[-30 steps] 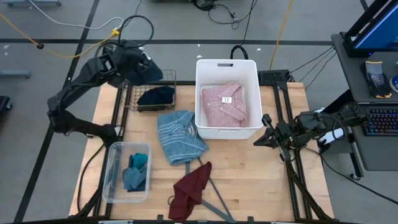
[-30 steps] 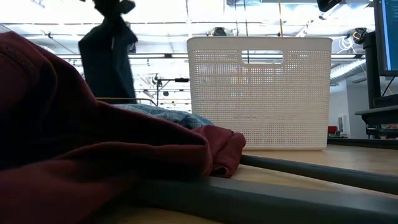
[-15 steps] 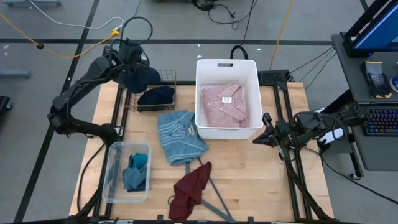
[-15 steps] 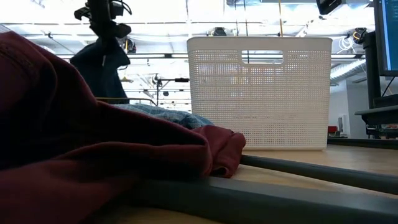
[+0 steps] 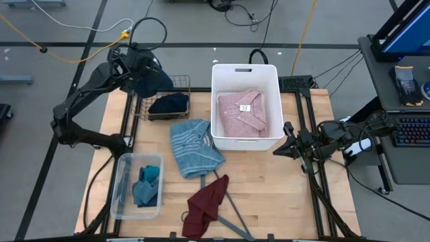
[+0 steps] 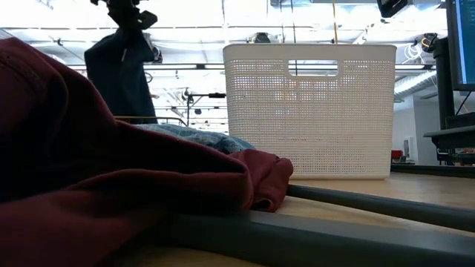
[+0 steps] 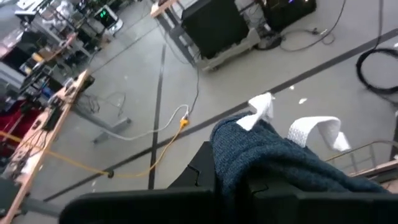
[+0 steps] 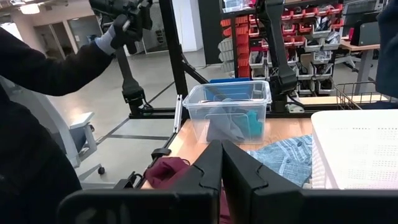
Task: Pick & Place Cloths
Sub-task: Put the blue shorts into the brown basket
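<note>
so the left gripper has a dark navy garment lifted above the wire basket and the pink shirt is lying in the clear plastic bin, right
Not quite. The pink shirt lies in the white basket, not the clear plastic bin, which holds teal and blue pieces. The high view shows this. The left gripper does hold the navy garment above the wire basket.

Tabletop (image 5: 269, 195): pale wood, matt, visible grain. White bin (image 5: 246, 70): plastic, perforated mesh-like walls, smooth rim. Wire basket (image 5: 164, 101): thin dark metal. Clear tub (image 5: 121, 181): glossy transparent plastic. Pink collared shirt (image 5: 242, 113): soft matt cloth. Light-blue striped shirt (image 5: 193, 146): woven cloth, rumpled. Maroon garment (image 5: 207, 205): matt cloth with fine weave, creased. Navy top (image 7: 273, 158) at the left fingers: coarse knit texture, with white fabric labels. Grey hanger (image 5: 235, 218): smooth, matt, material uncertain.
</note>
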Robot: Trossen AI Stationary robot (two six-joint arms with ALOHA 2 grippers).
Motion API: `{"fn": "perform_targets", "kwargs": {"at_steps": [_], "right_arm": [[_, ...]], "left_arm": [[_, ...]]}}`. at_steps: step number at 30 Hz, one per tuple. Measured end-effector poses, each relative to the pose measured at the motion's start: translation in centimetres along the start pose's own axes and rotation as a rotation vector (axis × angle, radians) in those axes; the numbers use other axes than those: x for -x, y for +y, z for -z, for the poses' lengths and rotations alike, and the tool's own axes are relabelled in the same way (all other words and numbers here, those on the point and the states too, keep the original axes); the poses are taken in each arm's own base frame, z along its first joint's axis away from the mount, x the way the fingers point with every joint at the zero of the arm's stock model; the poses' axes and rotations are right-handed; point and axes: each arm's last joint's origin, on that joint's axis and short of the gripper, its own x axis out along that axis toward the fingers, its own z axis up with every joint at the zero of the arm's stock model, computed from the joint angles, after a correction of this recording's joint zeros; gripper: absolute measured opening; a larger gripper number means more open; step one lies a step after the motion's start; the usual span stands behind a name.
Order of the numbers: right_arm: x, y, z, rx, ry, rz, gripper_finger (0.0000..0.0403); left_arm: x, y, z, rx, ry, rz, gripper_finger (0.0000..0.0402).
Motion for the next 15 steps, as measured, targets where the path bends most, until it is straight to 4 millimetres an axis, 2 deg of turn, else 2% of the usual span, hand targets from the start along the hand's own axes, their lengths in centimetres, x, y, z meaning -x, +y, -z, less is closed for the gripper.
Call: {"fn": "perform_targets", "kwargs": {"at_steps": [8,15], "right_arm": [[0.0,0.0,0.0,0.000,0.001,-0.002,0.0000],[0.0,0.0,0.0,0.000,0.000,-0.002,0.0000]], "left_arm": [[0.9,0.1,-0.3,-0.062,-0.026,-0.057,0.0003],[1.7,0.1,-0.7,-0.096,-0.067,-0.234,0.0003]]}}
